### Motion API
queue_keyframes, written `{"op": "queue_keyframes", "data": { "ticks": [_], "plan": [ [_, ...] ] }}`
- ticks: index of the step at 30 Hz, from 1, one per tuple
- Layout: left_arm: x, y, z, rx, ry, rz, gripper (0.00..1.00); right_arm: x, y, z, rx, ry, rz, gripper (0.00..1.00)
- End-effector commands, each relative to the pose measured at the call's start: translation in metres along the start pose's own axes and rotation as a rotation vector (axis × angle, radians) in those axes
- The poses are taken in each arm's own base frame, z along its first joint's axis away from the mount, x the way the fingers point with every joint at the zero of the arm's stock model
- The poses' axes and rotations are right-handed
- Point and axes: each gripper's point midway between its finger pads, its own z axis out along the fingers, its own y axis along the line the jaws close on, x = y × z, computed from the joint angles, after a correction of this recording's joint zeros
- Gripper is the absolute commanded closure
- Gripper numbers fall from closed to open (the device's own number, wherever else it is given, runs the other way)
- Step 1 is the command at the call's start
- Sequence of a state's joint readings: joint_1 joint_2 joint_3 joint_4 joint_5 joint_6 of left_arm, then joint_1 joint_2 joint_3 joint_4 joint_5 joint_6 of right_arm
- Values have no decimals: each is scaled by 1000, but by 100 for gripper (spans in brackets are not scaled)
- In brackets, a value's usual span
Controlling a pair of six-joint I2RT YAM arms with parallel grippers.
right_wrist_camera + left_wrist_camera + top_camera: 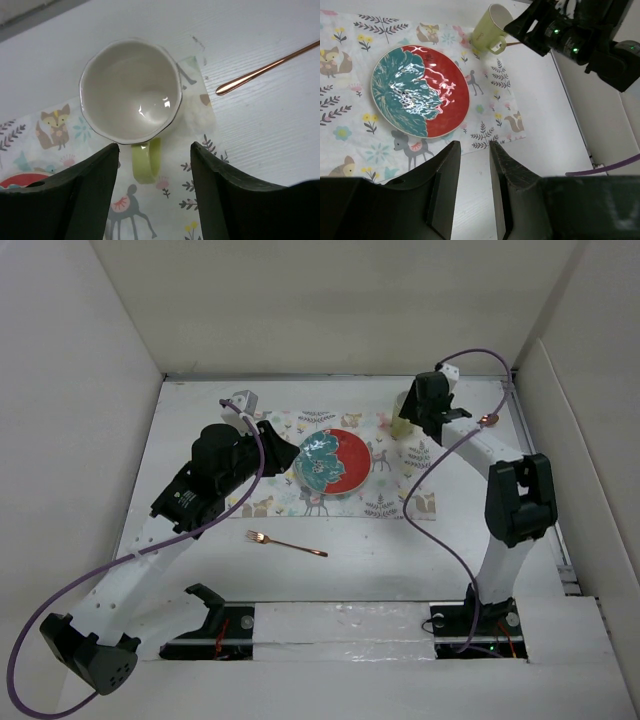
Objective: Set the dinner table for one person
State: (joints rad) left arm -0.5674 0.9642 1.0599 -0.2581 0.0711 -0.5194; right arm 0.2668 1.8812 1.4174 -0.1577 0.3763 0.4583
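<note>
The white dinner table (400,550) carries a woodland-print placemat (400,495). A red and teal plate (335,462) lies on the placemat and also shows in the left wrist view (420,90). A pale green mug (403,420) stands upright at the mat's far right corner (130,90). My right gripper (155,145) hovers over the mug's handle, open, touching nothing. My left gripper (475,145) is slightly open and empty, by the plate's left side (290,452). A copper fork (287,543) lies on the bare table, near of the mat.
A copper spoon (488,420) lies on the table right of the mug, its handle end in the right wrist view (265,70). A small grey-white camera (240,400) sits on my left gripper. White panel walls border the table.
</note>
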Motion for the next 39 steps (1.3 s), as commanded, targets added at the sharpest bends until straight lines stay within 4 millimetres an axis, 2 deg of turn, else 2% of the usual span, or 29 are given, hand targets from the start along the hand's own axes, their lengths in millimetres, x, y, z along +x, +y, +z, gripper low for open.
{"op": "queue_keyframes", "data": {
  "ticks": [1,2,3,4,5,6,7,8,9,10,11,12,13,14,15,17,18,19,20,21,22,23,24,26,33,39],
  "plan": [
    [-21,-9,-3,33,-72,34,73,-67,-21,-25,-65,-99,168,35],
    [-21,-9,-3,33,-72,34,73,-67,-22,-25,-65,-99,169,35],
    [-21,-9,-2,30,-73,36,73,-77,-27,-28,-75,-110,208,35],
    [-22,-9,-2,29,-78,37,73,-81,-35,-26,-72,-112,232,36],
    [-22,-8,-1,27,-77,40,73,-89,-54,-21,-56,-116,263,41],
    [-22,-8,-1,26,-79,43,73,-89,-64,-13,-40,-107,285,62],
    [-22,-9,-2,31,-82,43,73,-82,-75,-6,-15,-71,322,74],
    [-20,-7,0,28,-80,46,73,-99,-94,-1,10,-83,367,89],
    [-19,-6,0,27,-79,49,73,-98,-104,7,39,-58,393,100],
    [-19,-6,1,30,-77,51,73,-69,-120,28,104,43,429,100],
    [-17,-4,2,24,-75,57,73,-66,-134,37,123,82,450,100],
    [-17,-4,2,23,-72,60,73,-84,-137,43,131,68,480,100],
    [-16,-3,3,18,-70,60,73,-53,-150,59,195,166,482,100],
    [-16,-1,3,12,-73,62,73,-52,-155,65,213,178,490,100],
    [-16,-1,3,11,-74,66,73,-67,-157,70,212,157,502,100],
    [-16,0,2,11,-81,67,73,-53,-163,83,251,200,495,100],
    [-16,0,2,12,-82,67,73,-54,-164,86,262,203,496,99],
    [-16,1,1,9,-86,68,73,-67,-162,87,262,189,498,92],
    [-15,2,2,5,-85,67,73,-56,-163,97,270,221,494,83],
    [-14,3,1,4,-84,68,73,-55,-164,100,283,233,495,68],
    [-14,3,1,3,-88,70,73,-62,-164,97,297,239,494,62],
    [-12,5,1,1,-85,70,73,-50,-169,105,325,265,488,58],
    [-10,6,0,-1,-83,70,73,-48,-171,106,341,272,486,54],
    [-7,8,-1,0,-85,65,73,-44,-182,104,408,278,479,53],
    [-6,15,-3,-24,-86,96,72,-16,-200,99,529,325,498,51],
    [-11,22,-9,-65,-114,112,72,0,-201,98,560,358,480,53]
  ]
}}
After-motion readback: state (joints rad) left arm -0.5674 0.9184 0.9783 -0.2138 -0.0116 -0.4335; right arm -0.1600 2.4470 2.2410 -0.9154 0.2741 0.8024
